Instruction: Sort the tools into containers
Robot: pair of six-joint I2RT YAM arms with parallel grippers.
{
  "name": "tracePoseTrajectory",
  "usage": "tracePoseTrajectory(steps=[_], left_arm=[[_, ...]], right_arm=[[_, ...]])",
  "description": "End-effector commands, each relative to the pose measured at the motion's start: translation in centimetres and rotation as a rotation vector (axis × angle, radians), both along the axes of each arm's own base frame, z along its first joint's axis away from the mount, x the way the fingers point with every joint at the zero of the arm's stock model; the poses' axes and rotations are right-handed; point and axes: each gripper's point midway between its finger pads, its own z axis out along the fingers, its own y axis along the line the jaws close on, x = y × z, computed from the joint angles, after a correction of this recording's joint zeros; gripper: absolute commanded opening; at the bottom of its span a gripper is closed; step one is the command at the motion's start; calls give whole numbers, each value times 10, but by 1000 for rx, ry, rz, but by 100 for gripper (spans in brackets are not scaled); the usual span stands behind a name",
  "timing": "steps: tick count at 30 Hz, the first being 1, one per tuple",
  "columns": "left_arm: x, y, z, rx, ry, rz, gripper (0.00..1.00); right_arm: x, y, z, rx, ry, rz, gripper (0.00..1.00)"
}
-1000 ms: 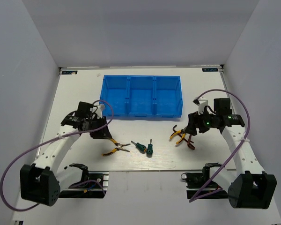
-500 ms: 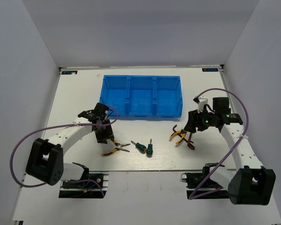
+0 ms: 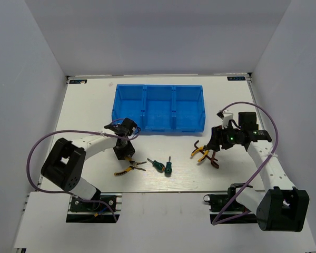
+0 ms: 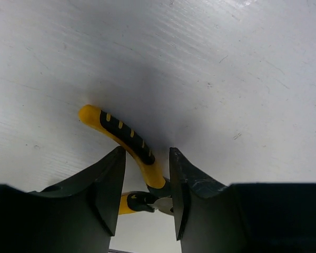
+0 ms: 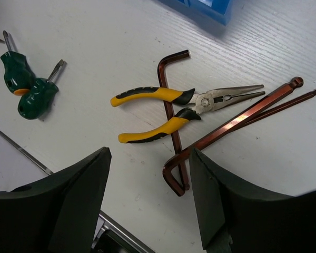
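Note:
The blue three-compartment bin (image 3: pixel 159 108) stands at the back middle; nothing shows inside it. One yellow-handled pliers (image 3: pixel 127 165) lies left of centre. My left gripper (image 3: pixel 125 154) is down on it. In the left wrist view its partly open jaws (image 4: pixel 146 153) straddle one pliers handle (image 4: pixel 124 136) with small gaps on both sides. Two green screwdrivers (image 3: pixel 157 165) (image 3: pixel 168 168) lie at centre front. My right gripper (image 3: pixel 215 149) hovers open and empty over the second pliers (image 5: pixel 168 108) and several brown hex keys (image 5: pixel 237 118), one of which crosses the pliers' handles (image 5: pixel 171 118).
The screwdrivers (image 5: pixel 16 74) (image 5: pixel 37 95) also show at the left of the right wrist view, and a bin corner (image 5: pixel 200 8) at its top. The table's front edge (image 3: pixel 158 191) runs just below the tools. White walls stand on three sides.
My left arm has swung inward to the right, and its gripper has settled over the left pliers' handle. The right arm has barely moved. No tool has moved.

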Motion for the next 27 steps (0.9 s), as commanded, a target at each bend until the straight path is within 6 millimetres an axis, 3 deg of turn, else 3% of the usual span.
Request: tracePoseTrajectory(steps=[1,4,5,9,10,11,15,18,19,22,23,24,25,26,27], left_arm=[[7,0,3,55,-56,68,49],[-9,10,-10,126,-20,113,41],[-11,11,-12,133,-24,131,24],[-23,13,-18,157,-11,127,0],[-28,13,-16,175,-11,104,0],[-21,11,-8,172,-38,107,0],[-3,-15,41,98,-159,-3,0],[26,-38,103,32,-320,-122,0],[46,-48,135,7,-411,-137,0],[79,-47,173,42,-505,-160,0],[99,-45,202,57,-578,-137,0],[113,-46,198,96,-567,-144,0],[137,-42,207,134,-586,-133,0],[143,-43,224,134,-625,-132,0],[157,-35,226,150,-627,-111,0]], right_arm=[[7,-1,5,5,-46,-13,67],[8,-1,4,5,-48,-17,67],[9,-1,3,5,-47,-17,67],[9,0,4,12,-43,-17,67],[9,1,4,13,-42,-16,67],[8,0,3,10,-44,-12,67],[7,-1,3,2,-49,-7,66],[5,-1,1,-1,-40,-7,66],[5,-1,1,-1,-38,-5,66],[4,-1,0,-2,-33,-7,64],[5,-2,1,-4,-35,-8,63],[5,-2,1,-8,-36,-8,61],[4,-3,2,-12,-34,-6,52],[4,-2,4,-10,-37,-3,45],[4,-3,3,-17,-40,4,38]])
